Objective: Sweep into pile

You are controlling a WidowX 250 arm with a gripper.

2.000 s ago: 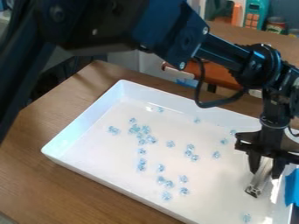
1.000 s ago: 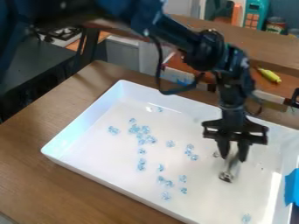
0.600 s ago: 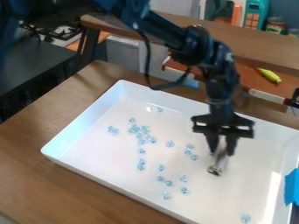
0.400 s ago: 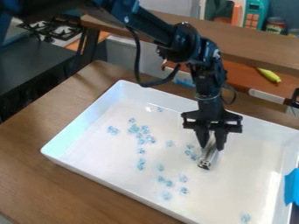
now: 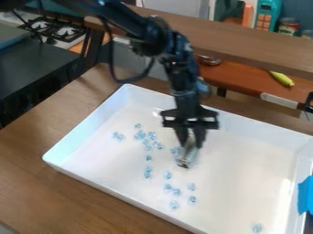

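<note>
My gripper [image 5: 188, 145] hangs over the middle of the white tray [image 5: 92, 183], shut on a metallic sweeping tool [image 5: 187, 156] whose lower end is at the tray floor. Clear bluish pieces lie scattered left of and below the tool: a loose cluster [image 5: 147, 139] to its upper left, single pieces such as one [image 5: 148, 172] at left, and several [image 5: 174, 192] nearer the front wall. One piece [image 5: 257, 227] sits apart at the lower right. Some pieces right beside the tool are partly hidden by it.
The tray's raised walls surround the pieces on a wooden table [image 5: 36, 160]. Blue tape [image 5: 305, 196] is on the right wall. Behind stand a wooden shelf [image 5: 245, 41], a yellow toy [image 5: 282, 78] and a toy stove [image 5: 58, 30].
The gripper and its tool have moved left across the tray from the right side. Pieces formerly right of the middle are now beside or behind the tool, or out of sight.
</note>
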